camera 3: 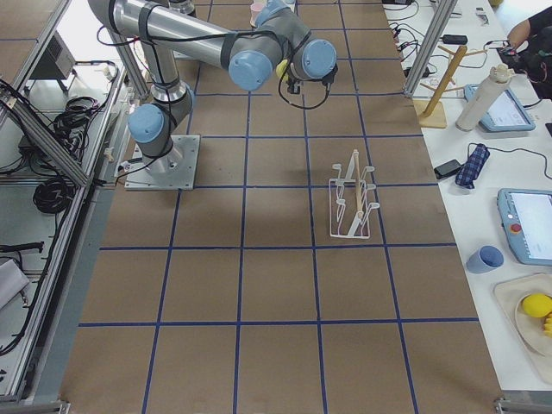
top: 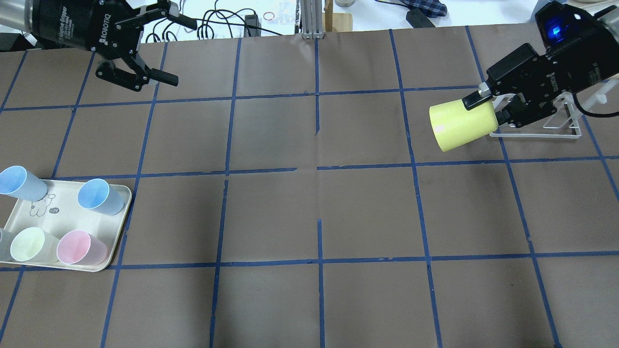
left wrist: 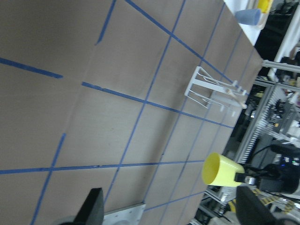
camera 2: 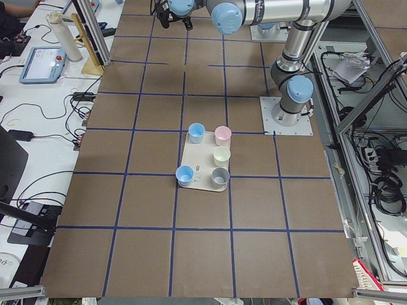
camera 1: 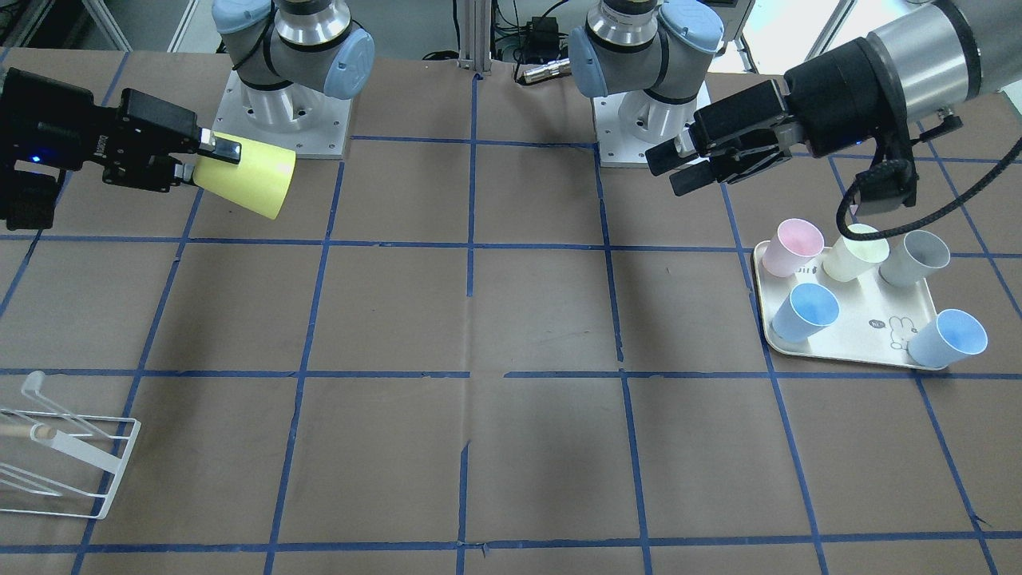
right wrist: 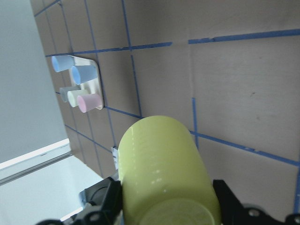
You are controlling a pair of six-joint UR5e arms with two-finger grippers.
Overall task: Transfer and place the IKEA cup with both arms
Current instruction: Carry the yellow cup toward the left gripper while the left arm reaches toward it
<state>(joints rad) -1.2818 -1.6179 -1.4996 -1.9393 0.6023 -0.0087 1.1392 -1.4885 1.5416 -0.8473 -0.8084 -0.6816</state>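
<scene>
The lime-yellow IKEA cup is held on its side, above the table, by my right gripper, which is shut on the cup's base end. In the overhead view the cup points its mouth toward the table's middle, and the right gripper is at the right edge. The right wrist view shows the cup filling the space between the fingers. My left gripper is open and empty at the far left, well apart from the cup. The left wrist view shows the cup far off.
A cream tray on the robot's left side holds a pink cup, a pale cream-yellow cup, a grey cup and two blue cups. A white wire rack stands off to the side of the right gripper. Blue tape lines grid the brown table.
</scene>
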